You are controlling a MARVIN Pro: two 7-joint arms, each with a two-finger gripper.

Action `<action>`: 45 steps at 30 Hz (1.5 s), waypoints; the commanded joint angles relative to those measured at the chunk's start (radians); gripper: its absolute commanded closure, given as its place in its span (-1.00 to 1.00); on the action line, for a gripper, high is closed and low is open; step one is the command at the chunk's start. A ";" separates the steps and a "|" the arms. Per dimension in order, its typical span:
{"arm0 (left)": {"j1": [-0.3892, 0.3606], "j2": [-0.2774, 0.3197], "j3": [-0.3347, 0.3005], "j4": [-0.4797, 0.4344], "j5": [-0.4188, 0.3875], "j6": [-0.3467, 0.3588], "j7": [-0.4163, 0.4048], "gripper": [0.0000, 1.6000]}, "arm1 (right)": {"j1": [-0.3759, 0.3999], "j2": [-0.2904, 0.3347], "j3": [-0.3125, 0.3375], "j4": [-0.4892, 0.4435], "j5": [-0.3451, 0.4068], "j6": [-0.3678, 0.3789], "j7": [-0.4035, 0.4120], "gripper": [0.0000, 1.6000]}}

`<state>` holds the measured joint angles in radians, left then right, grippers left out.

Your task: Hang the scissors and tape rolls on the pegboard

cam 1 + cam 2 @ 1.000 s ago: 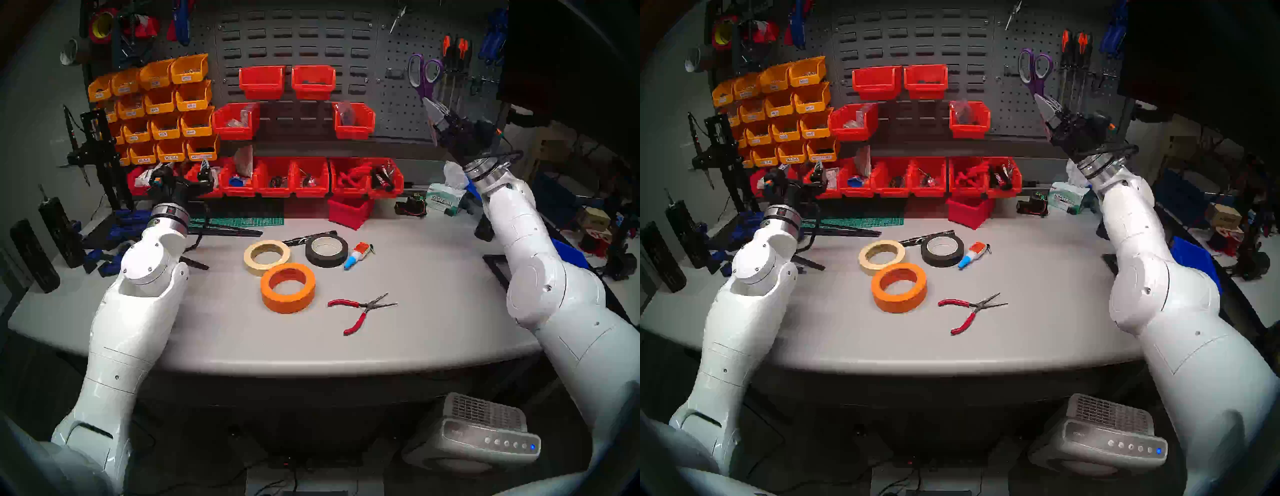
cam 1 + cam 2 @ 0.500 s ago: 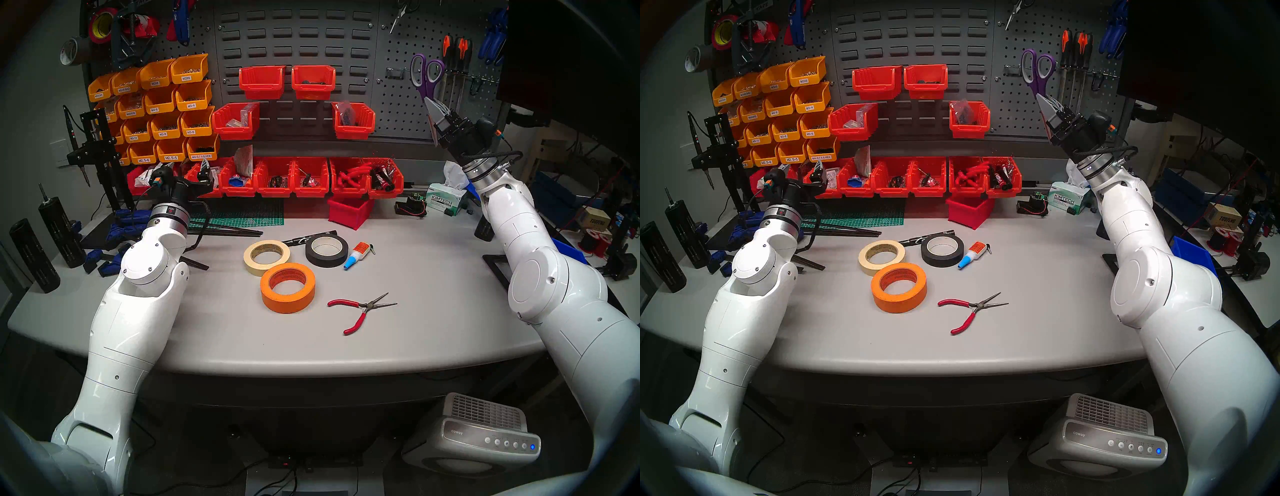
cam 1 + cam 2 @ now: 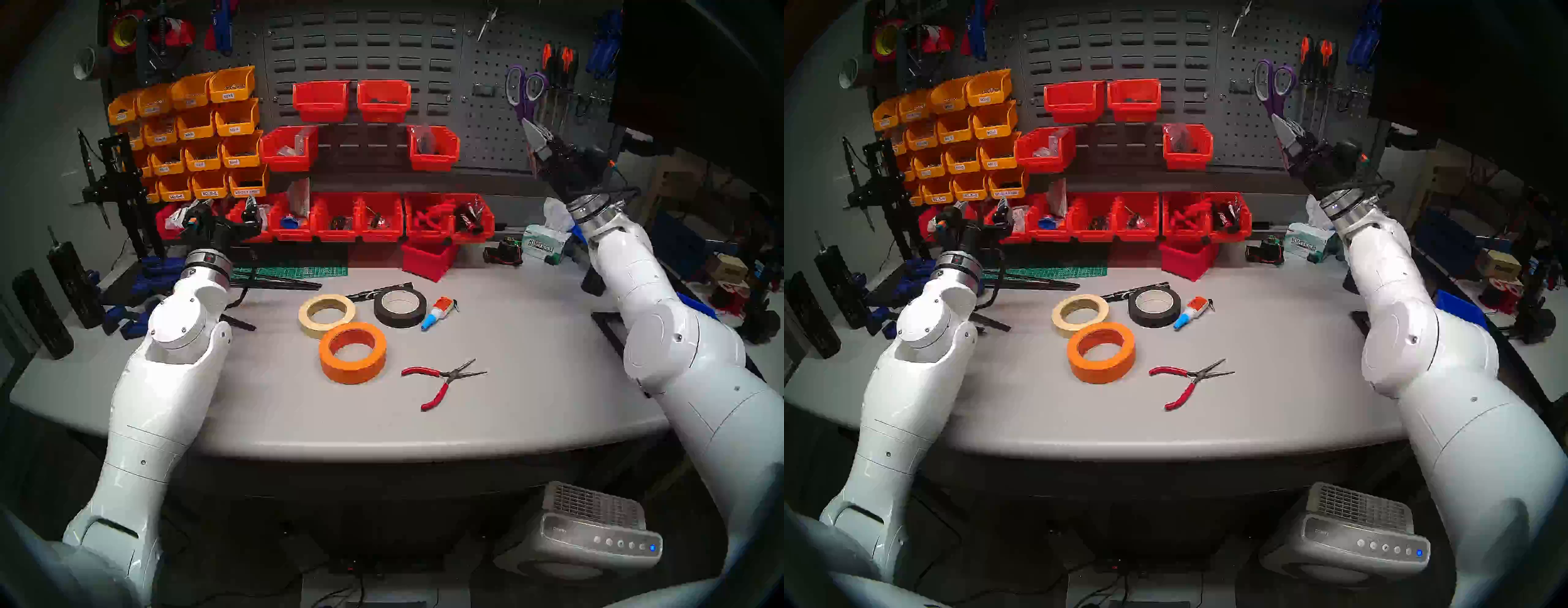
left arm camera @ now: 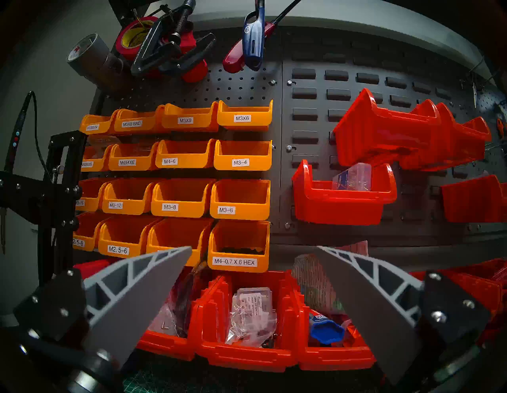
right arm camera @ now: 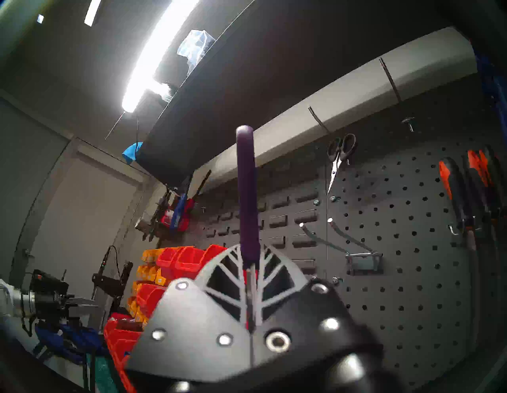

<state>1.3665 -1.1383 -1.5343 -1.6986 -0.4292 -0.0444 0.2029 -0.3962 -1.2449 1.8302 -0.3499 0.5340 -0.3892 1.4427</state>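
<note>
My right gripper (image 3: 538, 138) (image 3: 1291, 136) is raised in front of the pegboard (image 3: 488, 127) (image 5: 411, 274), shut on the blades of the purple-handled scissors (image 3: 524, 91) (image 3: 1272, 83). Their handles point up. In the right wrist view the scissors (image 5: 247, 192) show edge-on, apart from a double metal hook (image 5: 338, 241). On the table lie the orange tape roll (image 3: 352, 370) (image 3: 1102, 370), the black one (image 3: 399, 321) and the cream one (image 3: 324, 330). My left gripper (image 3: 237, 212) (image 4: 253, 248) hangs open and empty by the red bins.
Red-handled pliers (image 3: 445, 374), a glue bottle (image 3: 439, 312) and a black marker (image 3: 377, 292) lie near the rolls. Red bins (image 3: 339, 216) and yellow bins (image 3: 191, 136) line the back wall. Screwdrivers (image 3: 555, 80) hang right of the scissors. A tissue box (image 3: 545, 245) stands at the back right.
The right gripper with the scissors has shifted slightly to the right along the pegboard. The left arm and the things on the table have not moved.
</note>
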 commanded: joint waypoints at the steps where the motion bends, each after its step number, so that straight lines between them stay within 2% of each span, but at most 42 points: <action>1: -0.032 0.002 -0.008 -0.028 0.000 -0.012 -0.001 -1.00 | 0.056 -0.003 0.005 -0.003 0.009 0.009 0.001 1.00; 21: -0.032 0.002 -0.008 -0.028 0.000 -0.012 -0.001 -1.00 | 0.085 -0.005 -0.001 0.049 0.001 0.059 0.039 1.00; 45: -0.032 0.002 -0.008 -0.028 0.000 -0.011 -0.001 -1.00 | 0.141 -0.014 -0.027 0.134 -0.040 0.052 -0.069 1.00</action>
<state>1.3665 -1.1383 -1.5343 -1.6986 -0.4292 -0.0444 0.2029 -0.3223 -1.2650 1.8038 -0.2114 0.4960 -0.3322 1.3946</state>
